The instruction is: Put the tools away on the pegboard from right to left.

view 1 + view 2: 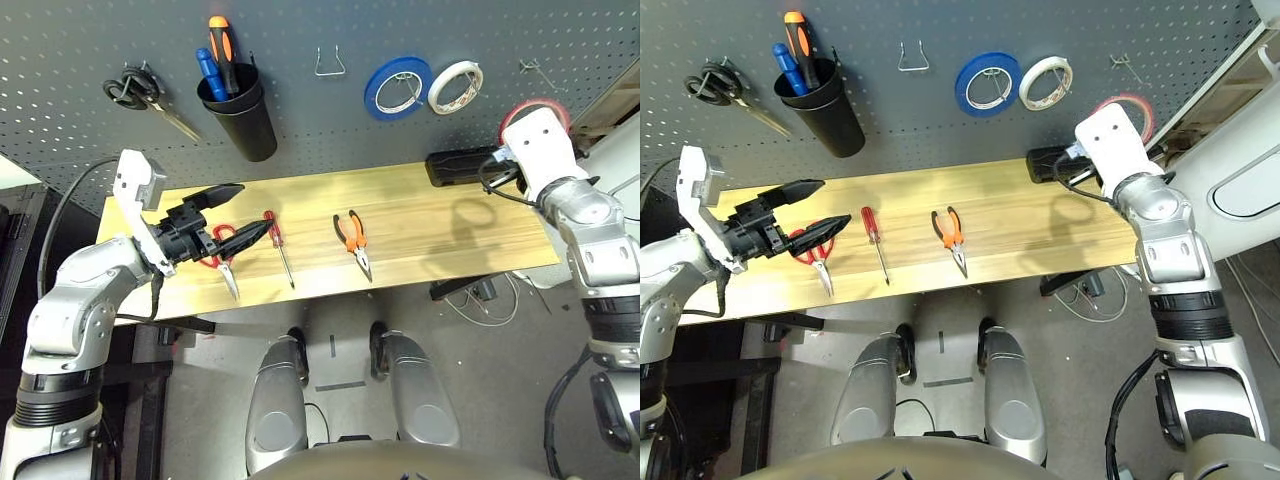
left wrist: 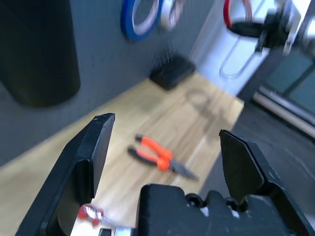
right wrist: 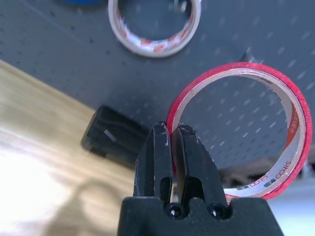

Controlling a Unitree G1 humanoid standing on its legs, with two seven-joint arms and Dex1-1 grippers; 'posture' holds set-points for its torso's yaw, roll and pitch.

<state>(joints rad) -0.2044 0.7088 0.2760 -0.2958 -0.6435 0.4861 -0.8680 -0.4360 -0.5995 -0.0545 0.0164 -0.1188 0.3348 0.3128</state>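
Right wrist view showed the right gripper (image 3: 174,142) clamping the thin red tape ring (image 3: 296,118), its lower edge partly hidden behind the fingers, against the dark grey pegboard (image 3: 59,54); the left gripper (image 1: 236,211) gaped above the partly hidden red-handled scissors (image 1: 224,262).

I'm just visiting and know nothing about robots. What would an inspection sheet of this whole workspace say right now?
Surface: wooden table, against the pegboard.
Job's things: red tape ring pinched in the right hand; orange pliers, red screwdriver and red scissors lying on the table.
Clutter: black box at the table's back edge; on the board, black scissors, black cup with screwdrivers, blue tape, white tape.
Hands: left hand open above the scissors; right hand shut on the ring.
Cables: loose ones under the table.
Surroundings: grey floor.
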